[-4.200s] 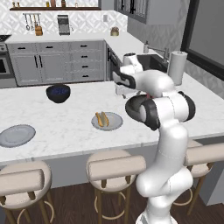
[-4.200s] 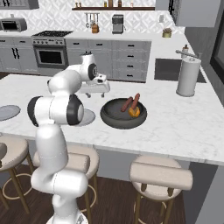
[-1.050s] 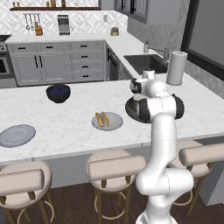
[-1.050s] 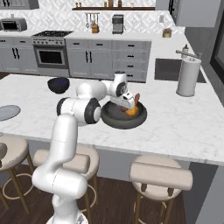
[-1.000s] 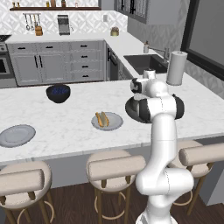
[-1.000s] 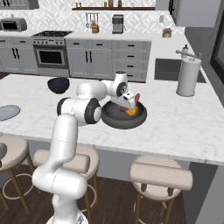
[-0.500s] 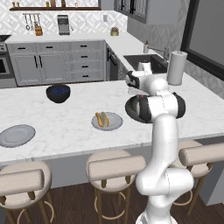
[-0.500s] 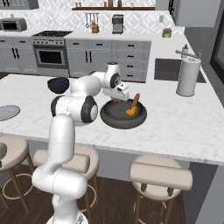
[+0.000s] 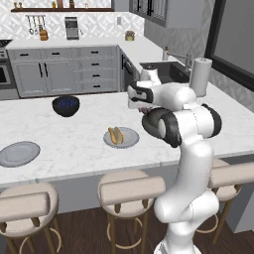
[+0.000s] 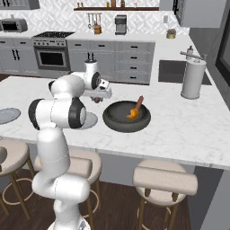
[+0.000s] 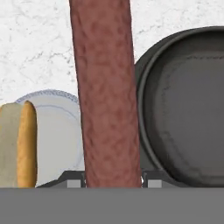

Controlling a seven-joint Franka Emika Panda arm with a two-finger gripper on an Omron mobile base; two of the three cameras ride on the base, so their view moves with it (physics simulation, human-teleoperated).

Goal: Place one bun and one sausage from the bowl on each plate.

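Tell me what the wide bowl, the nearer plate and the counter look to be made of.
Bowl: dark grey-black, matte with a faint sheen along the rim; possibly cast metal or glazed stoneware. The plate holding a bun: light grey with a blue patterned rim, smooth, likely glazed ceramic. Counter: white with grey veining, marble-like stone, soft polish. All rendered, so these are guesses.

Marble counter (image 9: 74, 144) bears two plates (image 9: 121, 138) (image 9: 19, 153), wide bowl (image 10: 126, 116) (dark).

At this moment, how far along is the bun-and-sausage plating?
Done: one bun lies on the near plate. In hand: the gripper is shut on a sausage, out of the bowl. Left: set it down, then fill the far plate from the bowl's remaining bun and sausage.
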